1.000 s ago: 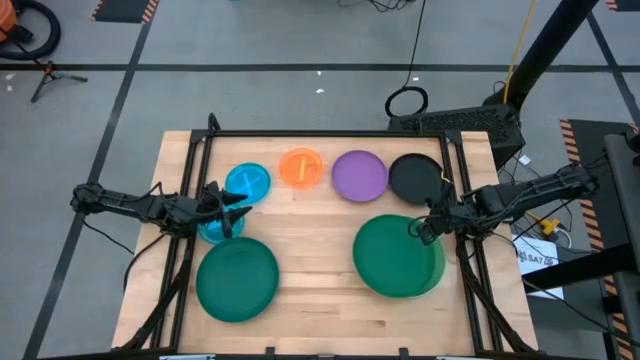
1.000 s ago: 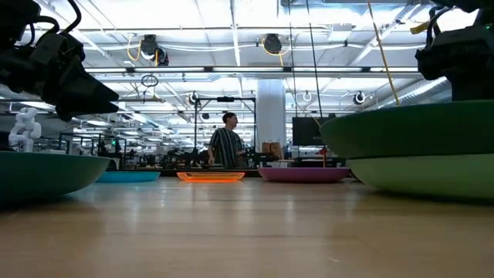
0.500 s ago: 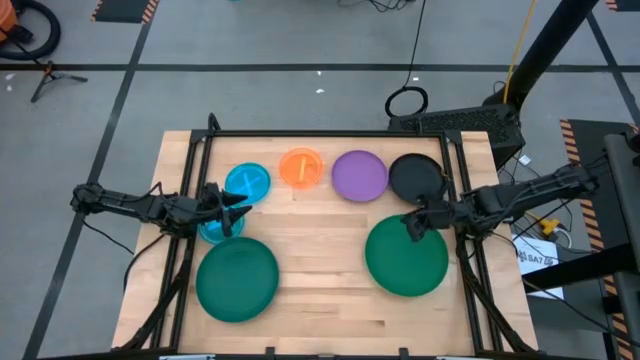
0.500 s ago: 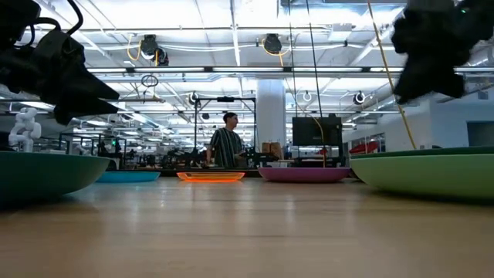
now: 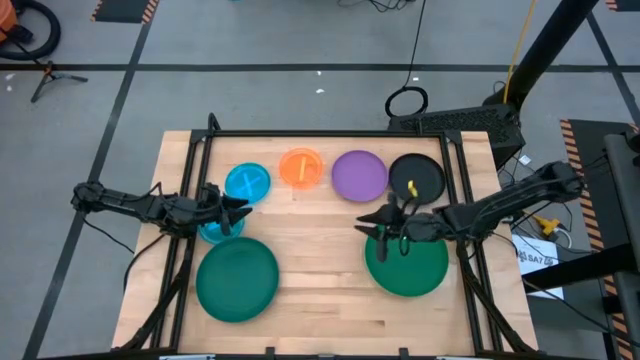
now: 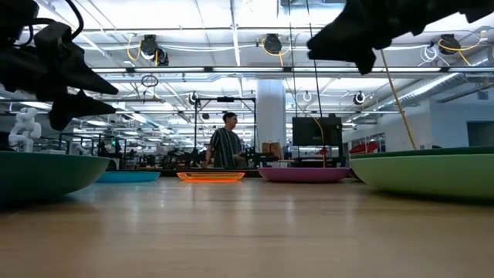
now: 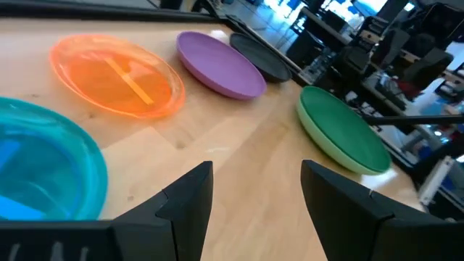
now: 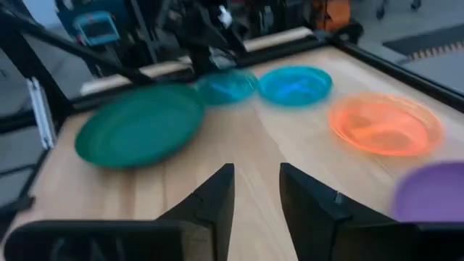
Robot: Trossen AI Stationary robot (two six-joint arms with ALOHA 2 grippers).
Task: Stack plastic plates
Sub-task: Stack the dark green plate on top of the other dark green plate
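Dark right fingers (image 5: pixel 383 228) parted, empty, above green plates (image 5: pixel 410 268).

Hardly any text, label or number can be read anywhere in these views.

The left arm (image 5: pixel 150 207) hid most of one blue plate (image 5: pixel 212 231); the light green plate (image 6: pixel 432 174) lay almost wholly under a dark green plate (image 5: pixel 407 262), cut off low

Grey floor (image 5: pixel 250 40), ceiling lights (image 6: pixel 266 42), white pillar (image 6: pixel 270 116).
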